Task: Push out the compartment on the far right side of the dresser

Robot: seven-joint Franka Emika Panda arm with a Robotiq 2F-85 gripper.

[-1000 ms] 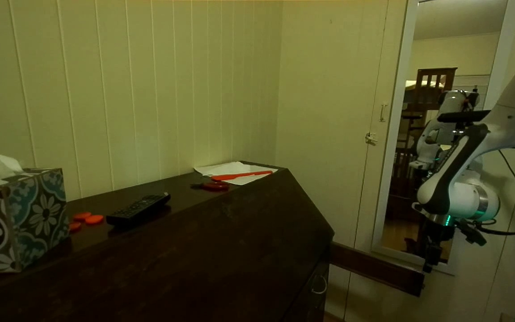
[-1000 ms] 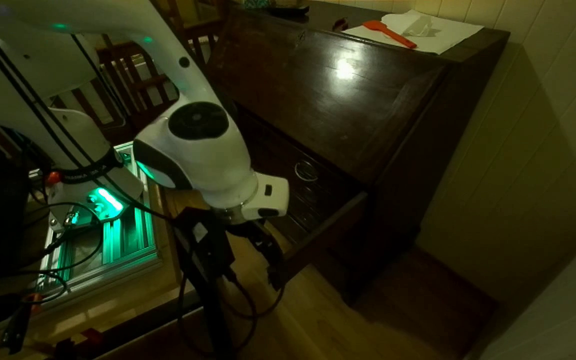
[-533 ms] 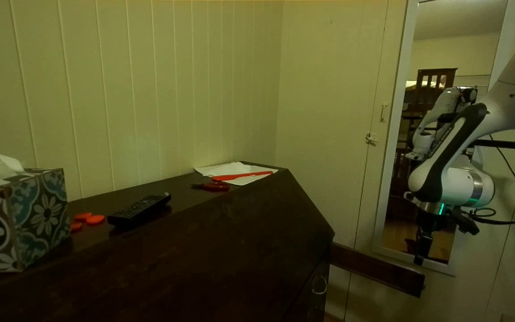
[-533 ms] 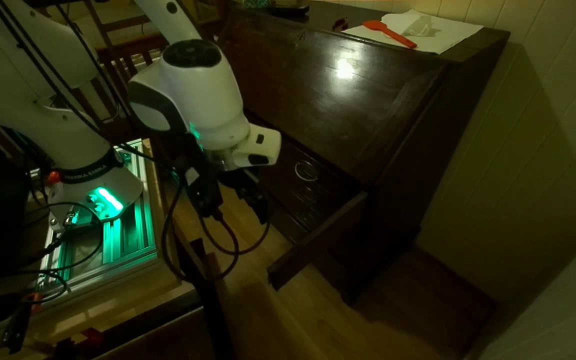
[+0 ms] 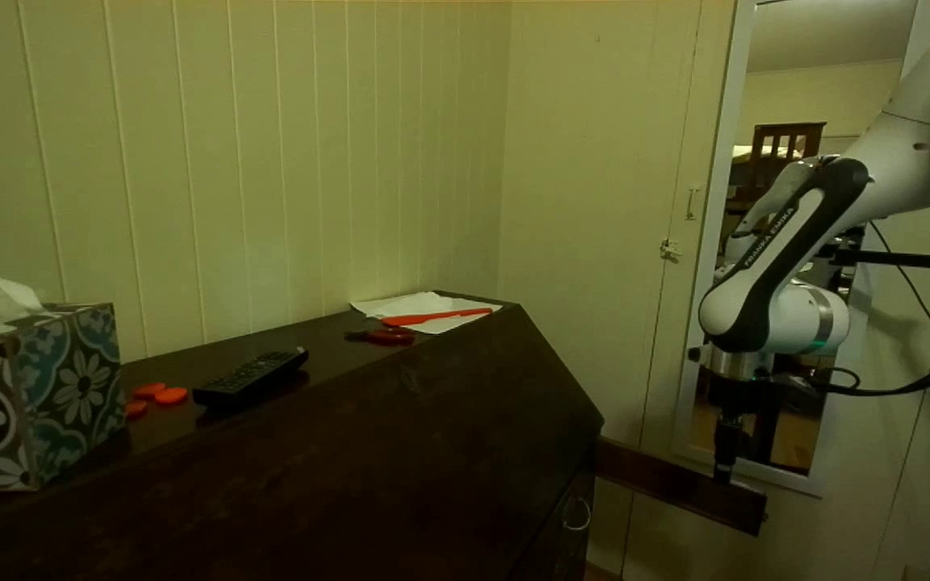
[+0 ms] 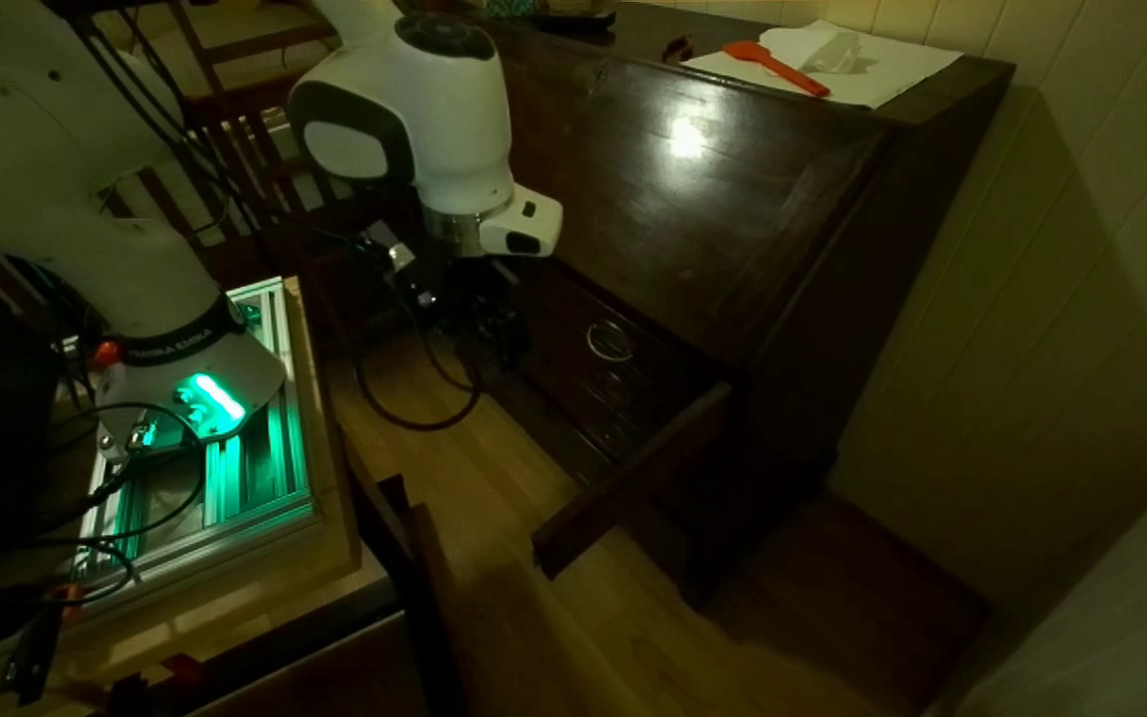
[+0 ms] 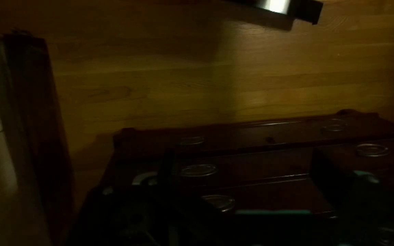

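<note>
Pushing-out looks only partly done: the compartment [image 6: 633, 485] juts from the dresser [image 6: 713, 219], to one side of the spread, empty jaws; next, probably move to the compartment and go on moving it.

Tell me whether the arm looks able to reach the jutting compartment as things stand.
Probably yes: the compartment juts out from the dresser, and the wrist view shows no obstacle between it and the open gripper. The gripper would likely have to move sideways first.
</note>
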